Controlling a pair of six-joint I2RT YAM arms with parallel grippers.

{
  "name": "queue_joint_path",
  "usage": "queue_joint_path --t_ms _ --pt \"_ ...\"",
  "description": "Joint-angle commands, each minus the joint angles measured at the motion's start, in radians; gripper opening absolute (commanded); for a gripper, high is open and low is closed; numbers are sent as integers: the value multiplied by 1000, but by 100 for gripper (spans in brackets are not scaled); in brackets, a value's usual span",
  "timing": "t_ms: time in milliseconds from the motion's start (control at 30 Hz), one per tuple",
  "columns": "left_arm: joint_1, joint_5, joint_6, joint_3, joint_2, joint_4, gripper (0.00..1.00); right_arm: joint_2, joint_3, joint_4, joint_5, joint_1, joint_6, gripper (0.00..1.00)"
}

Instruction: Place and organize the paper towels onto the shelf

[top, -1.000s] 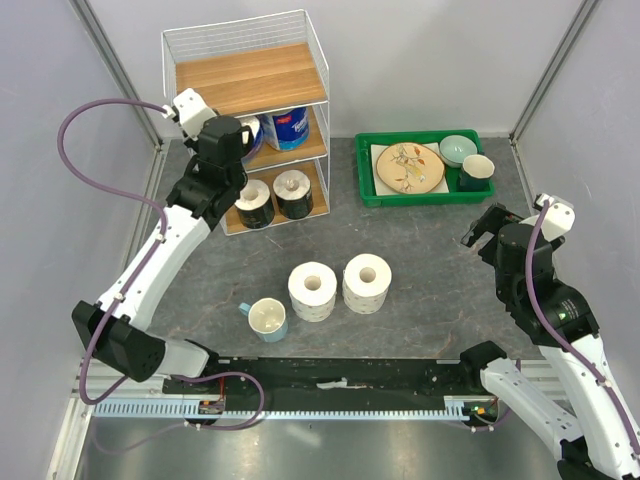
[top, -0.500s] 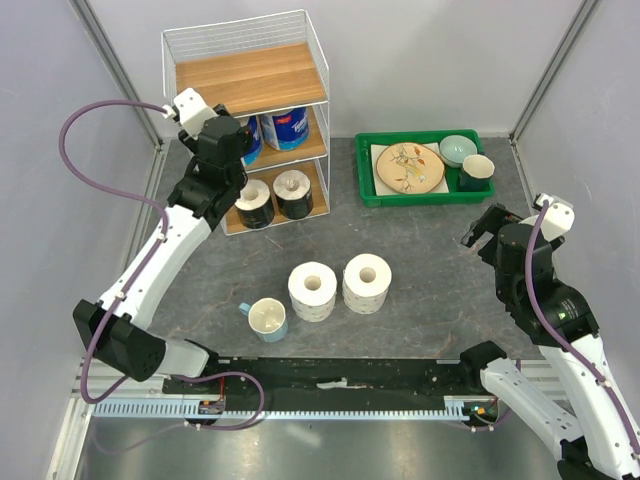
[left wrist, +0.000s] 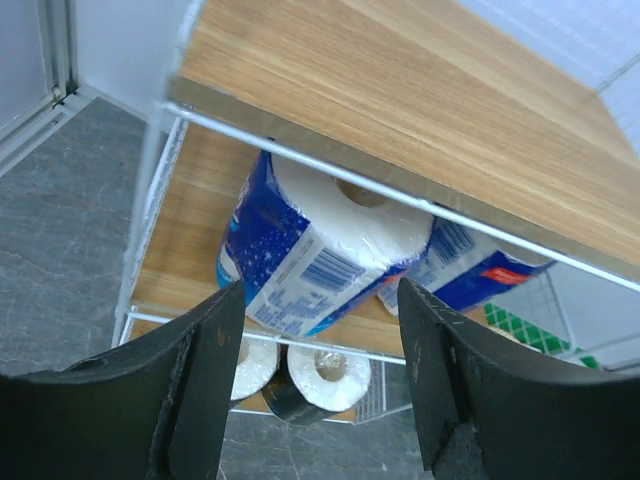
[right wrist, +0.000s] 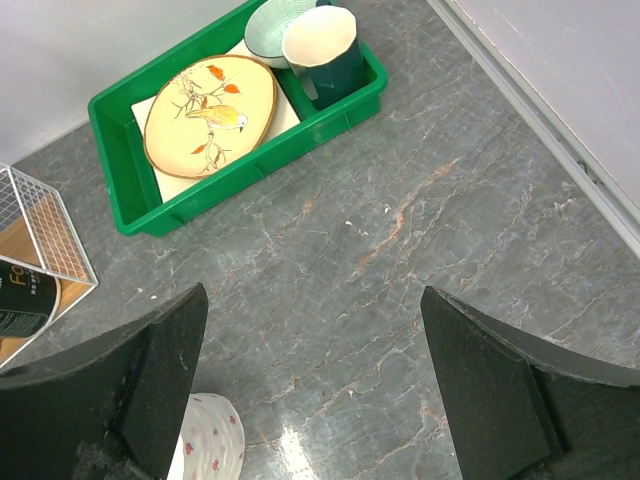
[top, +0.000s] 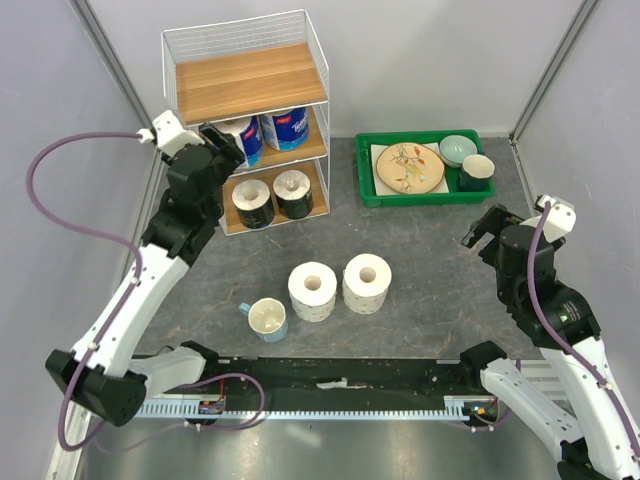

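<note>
The shelf (top: 250,78) stands at the back left. Its middle tier holds two blue-wrapped paper towels (top: 240,133) (top: 286,127); two dark-wrapped ones (top: 252,203) (top: 293,193) sit on the bottom tier. Two large speckled rolls (top: 312,290) (top: 366,283) stand on the table. My left gripper (top: 228,143) hovers open just in front of the middle tier. In the left wrist view the left gripper (left wrist: 318,290) holds nothing, and the nearer blue roll (left wrist: 320,235) lies beyond its fingertips. My right gripper (right wrist: 312,295) hangs open over bare table at the right.
A green tray (top: 366,190) with a plate, bowl and cup sits right of the shelf. A pale cup with a blue handle (top: 267,318) stands left of the large rolls. One speckled roll's edge (right wrist: 205,440) shows below the right gripper. The shelf's top board is bare.
The left gripper opened wider and drew back left and toward me from the middle tier, leaving the blue roll there. The right arm stayed still.
</note>
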State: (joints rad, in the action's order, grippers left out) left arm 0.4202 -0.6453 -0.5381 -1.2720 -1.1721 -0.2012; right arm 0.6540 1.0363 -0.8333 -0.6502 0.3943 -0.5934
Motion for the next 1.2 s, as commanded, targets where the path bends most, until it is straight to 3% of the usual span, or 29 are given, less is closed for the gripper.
queue_joint_path --t_ms 0,167,400,600,733,867,1167 --pt "-1 53 -11 37 123 88 70 -7 1 0 9 -2 21 96" --pt "-3 154 9 31 173 30 71 9 14 11 53 -3 47 96" --pt "-1 435 9 72 206 -207 72 147 13 25 305 -2 144 95" --pt "-3 440 -16 224 314 -218 73 205 -7 184 444 -2 124 94" --pt "-3 432 -28 256 353 -245 72 343 8 281 566 -3 116 94" --pt "-3 391 -37 324 388 -251 73 455 1 465 702 0 130 93" --pt "-3 237 -68 394 416 -158 73 703 38 889 781 84 231 93"
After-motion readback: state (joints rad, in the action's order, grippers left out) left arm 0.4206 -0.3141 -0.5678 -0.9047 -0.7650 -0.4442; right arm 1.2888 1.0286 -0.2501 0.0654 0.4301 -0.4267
